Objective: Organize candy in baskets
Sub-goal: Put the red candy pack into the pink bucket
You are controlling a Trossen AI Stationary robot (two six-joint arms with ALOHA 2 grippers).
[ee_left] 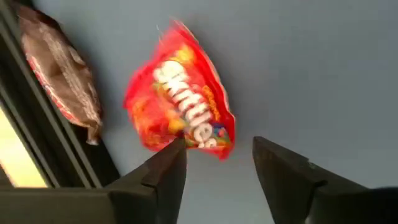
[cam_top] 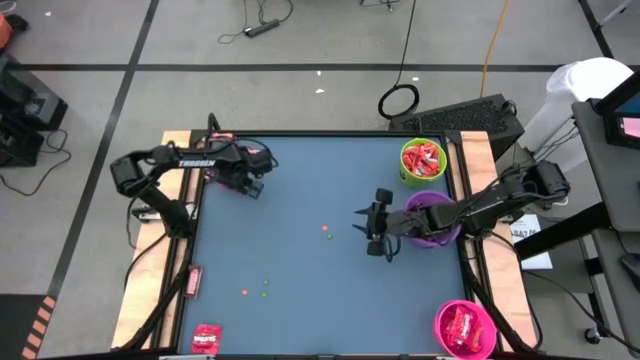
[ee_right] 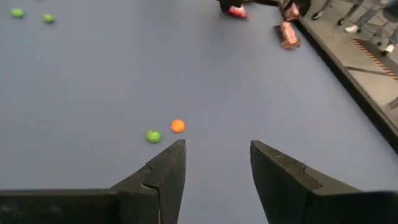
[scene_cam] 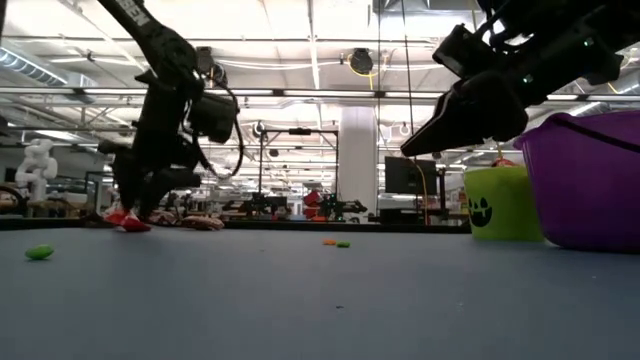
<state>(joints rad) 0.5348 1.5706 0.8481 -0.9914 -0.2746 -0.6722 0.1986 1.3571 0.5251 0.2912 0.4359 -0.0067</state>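
A red candy pack [ee_left: 183,115] with white lettering lies flat on the blue table near its far left corner. A dark maroon candy pack [ee_left: 59,68] lies beside it along the table's edge. My left gripper [ee_left: 214,162] is open, pointing steeply down just over the red pack's near end [scene_cam: 130,224]. My right gripper [cam_top: 372,228] hangs open above the middle of the table, holding nothing, next to the purple basket [cam_top: 432,218]. The green basket [cam_top: 423,160] and the pink basket [cam_top: 465,328] each hold red candy. My left gripper comes from above, slanting down. One fingertip [ee_left: 168,163] shows in front of the red pack's near edge [ee_left: 186,142], the other stands clear beside it. Whether that fingertip touches the pack I cannot tell. The pack lies flat on the table.
Two more candy packs, a dark one [cam_top: 193,282] and a red one [cam_top: 206,337], lie at the table's near left edge. Tiny loose dots, a green one [ee_right: 153,135] and an orange one [ee_right: 178,126], lie mid-table beyond my right gripper's fingertips. Wooden rails [cam_top: 150,290] border the table's sides.
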